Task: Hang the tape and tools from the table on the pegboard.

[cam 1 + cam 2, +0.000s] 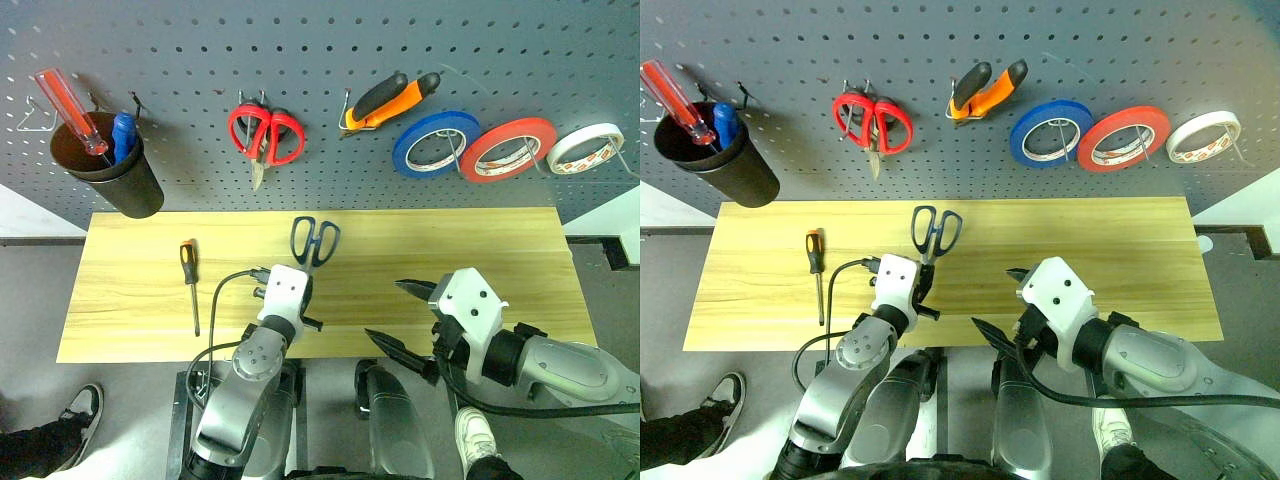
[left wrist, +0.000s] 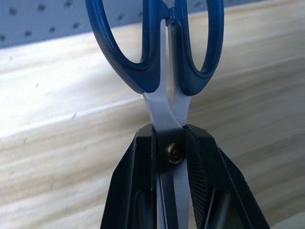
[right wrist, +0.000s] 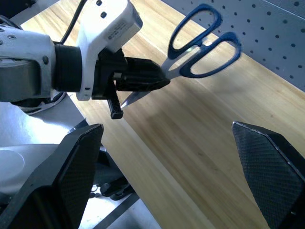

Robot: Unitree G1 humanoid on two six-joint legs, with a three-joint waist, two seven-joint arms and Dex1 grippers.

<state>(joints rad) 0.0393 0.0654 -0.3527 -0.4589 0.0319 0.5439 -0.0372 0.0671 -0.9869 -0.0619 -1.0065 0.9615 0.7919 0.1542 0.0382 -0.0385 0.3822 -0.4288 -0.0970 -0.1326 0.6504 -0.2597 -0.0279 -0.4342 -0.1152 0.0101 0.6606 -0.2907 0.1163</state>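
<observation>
— Fingers (image 2: 143, 186) on my left gripper (image 3: 159, 78)?
— Pinching the dark blue-handled scissors (image 1: 314, 240) at the pivot, above the light wooden table (image 1: 480, 250); handles toward the grey pegboard (image 1: 320, 60), blades back. Right gripper (image 1: 402, 318) spread.

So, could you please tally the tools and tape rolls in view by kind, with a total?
Scissors: 2, blue scissors held in the left gripper, red scissors on the pegboard
Screwdrivers: 3, small one on the table, red and blue in the black cup
Pliers: 1
Tape rolls: 3, blue, red, white
Total: 9
</observation>
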